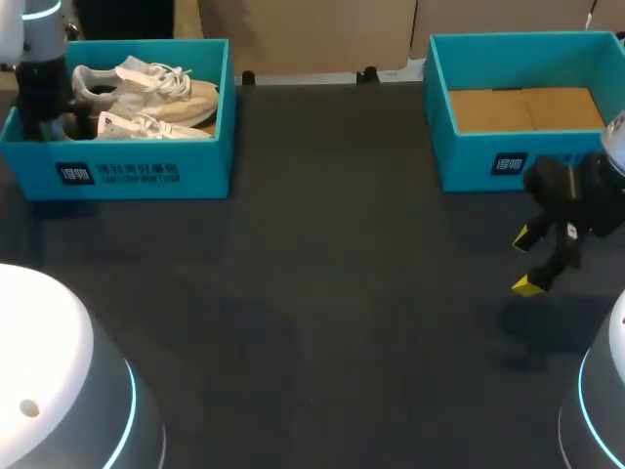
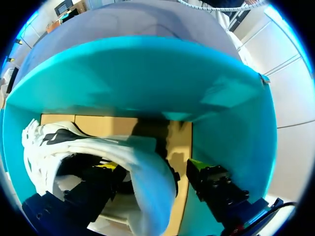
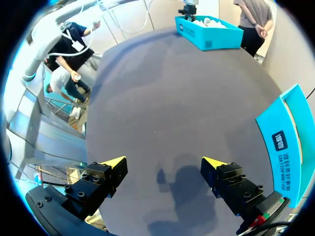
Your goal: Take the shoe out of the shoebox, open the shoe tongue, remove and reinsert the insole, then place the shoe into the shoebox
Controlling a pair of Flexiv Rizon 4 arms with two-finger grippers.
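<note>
A teal shoebox [image 1: 146, 171] at the table's far left holds two white shoes, one [image 1: 146, 86] behind the other [image 1: 146, 125]. My left arm [image 1: 39, 88] reaches down into the box's left end, and its fingers are hidden in the head view. In the left wrist view my left gripper [image 2: 150, 166] straddles the heel of a white shoe [image 2: 98, 147]. One finger is inside the shoe's opening and the other stands just outside the heel with a thin gap, so it is open. My right gripper [image 1: 527, 262] hangs open and empty over the table's right side.
A second teal box [image 1: 469, 161] with a bare cardboard floor stands at the far right, just behind my right gripper [image 3: 165, 164]; its wall [image 3: 288, 147] shows beside that gripper. Dark tabletop [image 1: 322, 293] stretches between the boxes. The teal box wall [image 2: 147, 78] rises close ahead of my left gripper.
</note>
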